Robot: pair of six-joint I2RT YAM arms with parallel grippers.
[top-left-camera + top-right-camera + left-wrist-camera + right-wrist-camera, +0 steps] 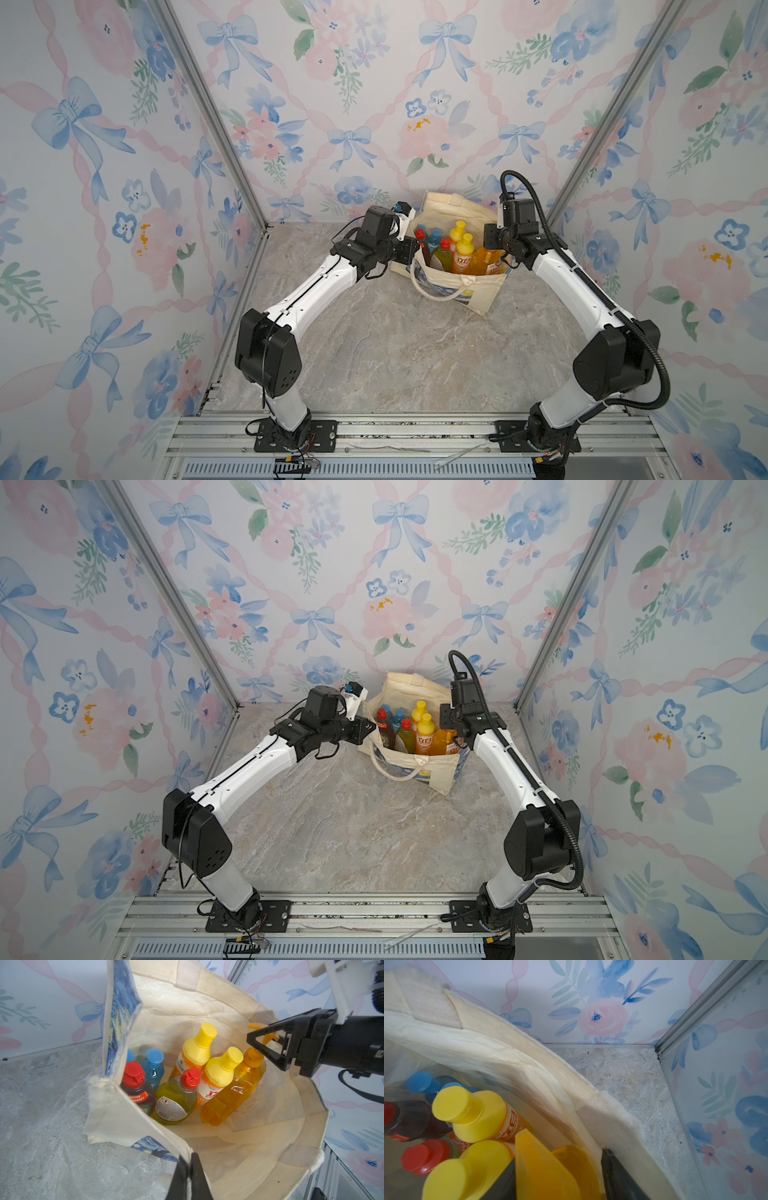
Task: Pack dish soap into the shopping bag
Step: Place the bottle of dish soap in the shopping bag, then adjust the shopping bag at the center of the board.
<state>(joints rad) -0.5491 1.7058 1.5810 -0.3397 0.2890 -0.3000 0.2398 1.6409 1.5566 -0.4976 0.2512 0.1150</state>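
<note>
Matt canvas shopping bag (440, 216), glossy plastic bottles (222, 1070), smooth stone-look tabletop (395, 353)

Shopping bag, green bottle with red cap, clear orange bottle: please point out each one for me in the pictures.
shopping bag (187, 1007), left wrist view, inner back wall.
green bottle with red cap (176, 1095), left wrist view, its green body.
clear orange bottle (230, 1097), left wrist view, middle of its body.

dark red-capped bottle (138, 1095): "EKTIVE", "EKRAFT", partly hidden | green bottle (174, 1103): exclamation hazard diamond, barcode
</note>
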